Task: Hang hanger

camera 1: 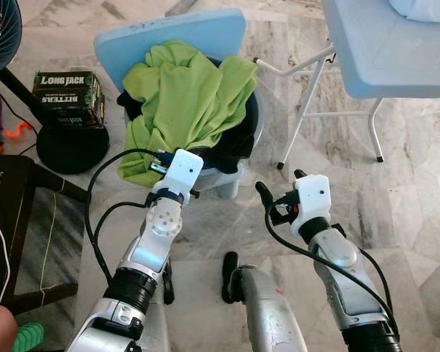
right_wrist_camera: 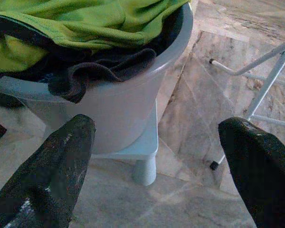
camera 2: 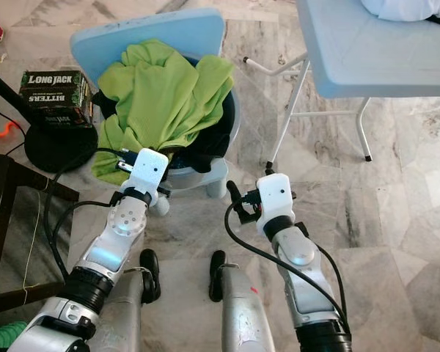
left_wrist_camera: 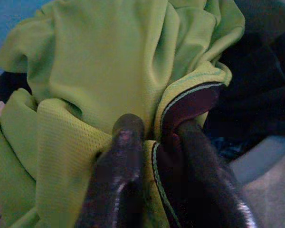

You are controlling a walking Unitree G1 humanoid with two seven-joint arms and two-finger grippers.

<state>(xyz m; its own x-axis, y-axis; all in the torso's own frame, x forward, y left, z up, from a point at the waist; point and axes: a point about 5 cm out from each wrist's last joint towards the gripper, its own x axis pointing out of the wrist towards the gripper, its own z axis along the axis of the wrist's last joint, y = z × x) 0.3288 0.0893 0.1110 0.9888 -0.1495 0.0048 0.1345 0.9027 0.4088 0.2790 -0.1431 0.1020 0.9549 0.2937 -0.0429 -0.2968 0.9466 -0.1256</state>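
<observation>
A lime-green shirt [camera 1: 187, 95] lies heaped over dark clothes [right_wrist_camera: 104, 71] in a pale grey laundry tub [right_wrist_camera: 133, 114] on a light blue plastic chair ahead. My left gripper [left_wrist_camera: 149, 137] is at the tub's near left rim, shut on a fold of the green shirt along its dark-trimmed edge. In the head views its white wrist housing [camera 1: 180, 170] covers the fingers. My right gripper [camera 1: 281, 183] hovers open just right of the tub's front, level with its wall, with nothing between its fingers. I see no hanger.
The chair's light blue backrest stands behind the tub. A folding table [camera 1: 381, 51] with white legs [camera 1: 301, 110] stands at the right. On the left are a fan's black base [camera 1: 72, 147], a "Long Jack" box [camera 1: 68, 95] and a dark wooden frame [camera 1: 15, 191]. Marble floor lies around.
</observation>
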